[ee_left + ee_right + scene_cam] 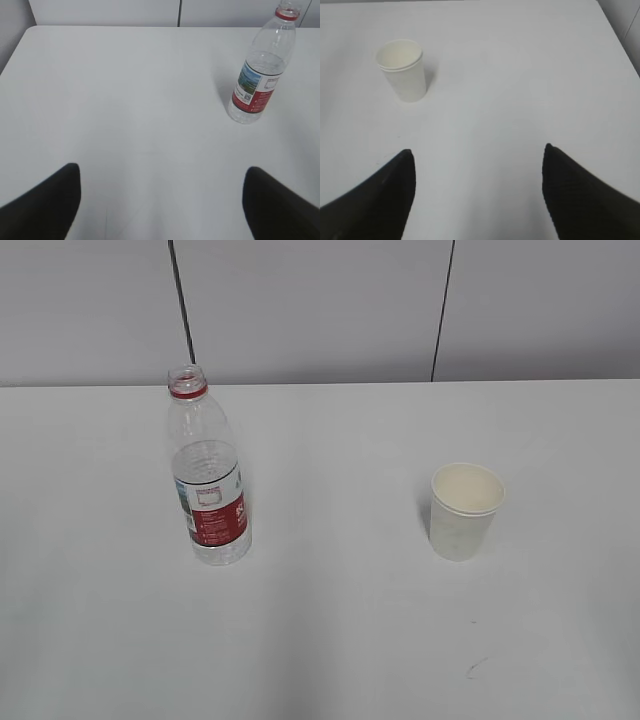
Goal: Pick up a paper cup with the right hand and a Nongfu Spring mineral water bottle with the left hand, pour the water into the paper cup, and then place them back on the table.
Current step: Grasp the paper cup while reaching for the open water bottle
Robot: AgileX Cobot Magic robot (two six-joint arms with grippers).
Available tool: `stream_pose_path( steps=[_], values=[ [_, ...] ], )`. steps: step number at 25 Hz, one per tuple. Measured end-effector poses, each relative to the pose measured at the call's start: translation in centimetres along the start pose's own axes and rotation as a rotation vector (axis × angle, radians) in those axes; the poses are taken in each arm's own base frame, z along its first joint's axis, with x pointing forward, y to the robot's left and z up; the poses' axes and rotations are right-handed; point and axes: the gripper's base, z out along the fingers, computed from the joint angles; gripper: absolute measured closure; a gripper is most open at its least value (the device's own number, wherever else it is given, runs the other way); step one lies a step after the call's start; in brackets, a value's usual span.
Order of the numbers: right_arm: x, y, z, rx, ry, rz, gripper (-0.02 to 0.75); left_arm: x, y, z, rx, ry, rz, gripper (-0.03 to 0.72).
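The Nongfu Spring mineral water bottle [208, 475] stood upright and uncapped on the worktop [330, 640], well apart from the paper cup [465, 510] to its right. The left claw [160, 200] gaped empty, the bottle ahead and rightward. The right claw [477, 192] gaped empty, the cup ahead-left.

wall [320, 310]: pale grey panels behind my table's far edge | seams: two dark vertical joints [181, 300], [443, 310] | gap: the wall meets the far edge with no floor showing | light: soft, even, faint shadows | windows: I can't tell
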Motion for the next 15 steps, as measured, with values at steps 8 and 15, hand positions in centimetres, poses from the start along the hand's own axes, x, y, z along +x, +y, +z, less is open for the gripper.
stream_pose_path(
  steps=[8, 15],
  values=[
    [-2.0, 0.1, -0.2, -0.006, -0.222, 0.0, 0.157, 0.0, 0.0, 0.0, 0.0, 0.0, 0.0, 0.098],
    [-5.1, 0.2, 1.9, -0.011, -0.3, -0.004, 0.157, 0.0, 0.0, 0.0, 0.0, 0.0, 0.0, 0.098]
  ],
)
